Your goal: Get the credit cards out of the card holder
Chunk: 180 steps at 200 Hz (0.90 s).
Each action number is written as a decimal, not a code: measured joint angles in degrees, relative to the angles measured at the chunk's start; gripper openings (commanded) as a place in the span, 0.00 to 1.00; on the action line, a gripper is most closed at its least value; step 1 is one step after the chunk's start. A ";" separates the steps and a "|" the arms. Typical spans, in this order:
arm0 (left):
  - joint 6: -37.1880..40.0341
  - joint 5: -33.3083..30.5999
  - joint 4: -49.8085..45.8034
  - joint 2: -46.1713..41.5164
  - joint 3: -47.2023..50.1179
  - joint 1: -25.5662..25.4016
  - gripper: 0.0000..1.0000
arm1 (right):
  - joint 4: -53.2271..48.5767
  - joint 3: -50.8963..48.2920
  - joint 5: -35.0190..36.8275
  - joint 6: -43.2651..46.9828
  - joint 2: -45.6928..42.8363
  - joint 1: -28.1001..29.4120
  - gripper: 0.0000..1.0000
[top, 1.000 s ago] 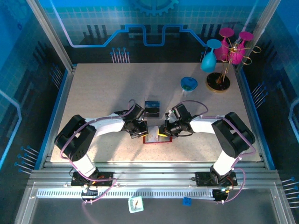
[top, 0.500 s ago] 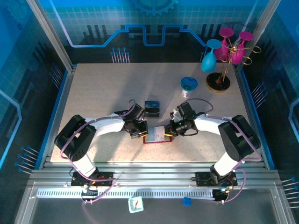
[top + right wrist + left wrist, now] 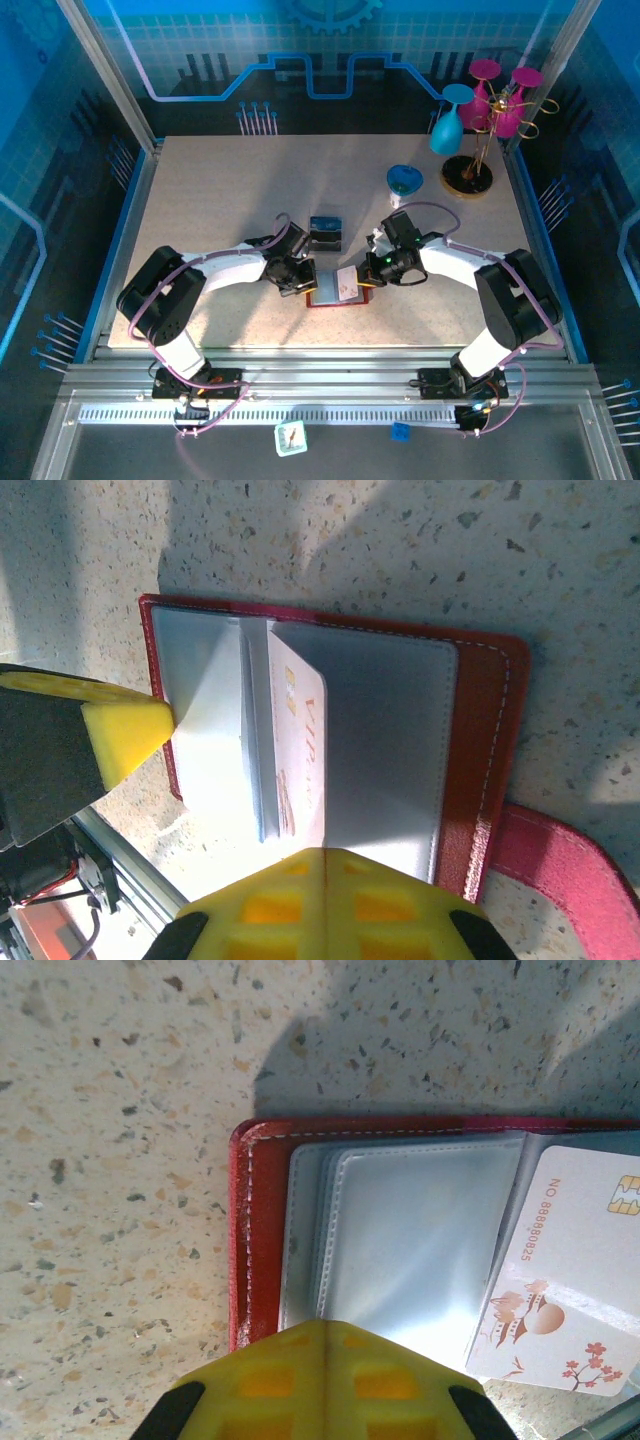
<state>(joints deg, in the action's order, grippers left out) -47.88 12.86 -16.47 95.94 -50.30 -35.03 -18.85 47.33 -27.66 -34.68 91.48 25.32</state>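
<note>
- The card holder (image 3: 335,298) lies open at the table's 6 o'clock edge.
- The left gripper (image 3: 320,1370), pads pressed together, bears on the holder's 9 o'clock leaf, likely pinning it flat.
- The right gripper (image 3: 325,905), likewise pressed together, sits at 3 o'clock, probably to work the white credit card (image 3: 570,1260) loose.
- Contact with the card cannot be told, and the cloudy pockets may hide further cards.

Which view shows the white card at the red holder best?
Left wrist: the white card faces the lens, with its number and chip readable. Right wrist shows it steeply tilted, print foreshortened; top external shows a small pale patch.
</note>
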 measured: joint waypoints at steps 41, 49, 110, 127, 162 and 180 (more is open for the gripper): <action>0.00 0.00 0.00 0.00 0.00 0.00 0.00 | 0.59 0.00 -1.07 -0.61 0.31 0.26 0.02; 0.00 0.00 0.00 0.00 0.00 0.00 0.00 | 0.90 0.00 -1.22 -0.96 0.50 0.42 0.05; 0.00 0.00 -0.02 0.00 0.00 0.00 0.00 | 3.30 0.04 -1.86 -3.23 1.68 1.79 0.10; 0.00 0.00 -0.02 0.00 0.00 0.00 0.00 | 3.69 0.04 -1.97 -3.58 1.86 2.12 0.09; 0.02 0.00 0.00 0.00 0.00 0.00 0.00 | 4.31 0.04 -2.34 -4.33 1.92 2.43 0.05; 0.00 0.00 0.00 0.00 0.00 0.00 0.01 | 4.33 0.04 -2.38 -4.33 1.92 2.43 0.03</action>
<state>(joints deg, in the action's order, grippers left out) -47.88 12.86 -16.47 95.94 -50.30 -35.03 -14.52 47.37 -30.04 -39.00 93.41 27.75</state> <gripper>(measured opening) 0.044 0.048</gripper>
